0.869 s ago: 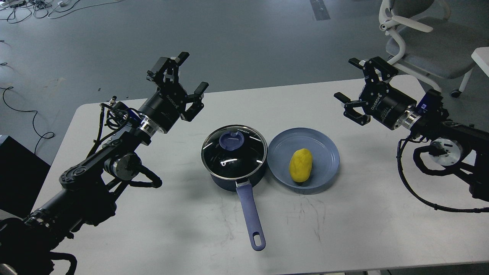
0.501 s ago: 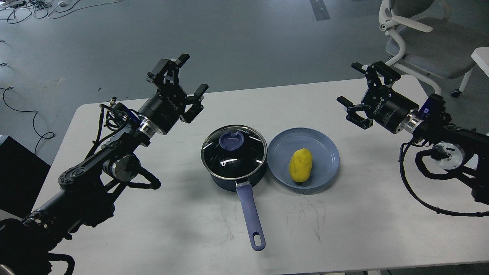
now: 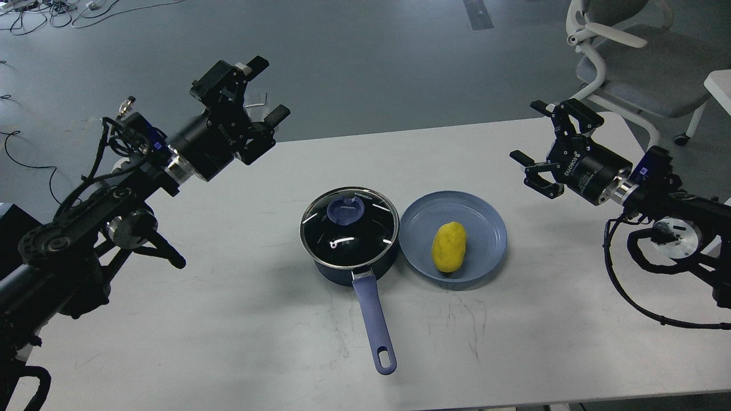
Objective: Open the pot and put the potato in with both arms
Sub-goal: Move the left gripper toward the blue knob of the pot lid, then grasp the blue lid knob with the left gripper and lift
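Note:
A dark blue pot (image 3: 349, 260) stands at the table's middle with its glass lid (image 3: 349, 227) on; the lid has a blue knob (image 3: 346, 210). Its long blue handle (image 3: 374, 319) points toward me. A yellow potato (image 3: 449, 246) lies in a blue plate (image 3: 491, 228) just right of the pot. My left gripper (image 3: 267, 88) is open and empty, raised at the far left, well away from the pot. My right gripper (image 3: 528, 132) is open and empty, raised to the right of the plate.
The white table (image 3: 228, 319) ends at a far edge behind the pot. A white and grey office chair (image 3: 628, 57) stands beyond the table's far right corner. Cables (image 3: 34, 11) lie on the floor at the far left.

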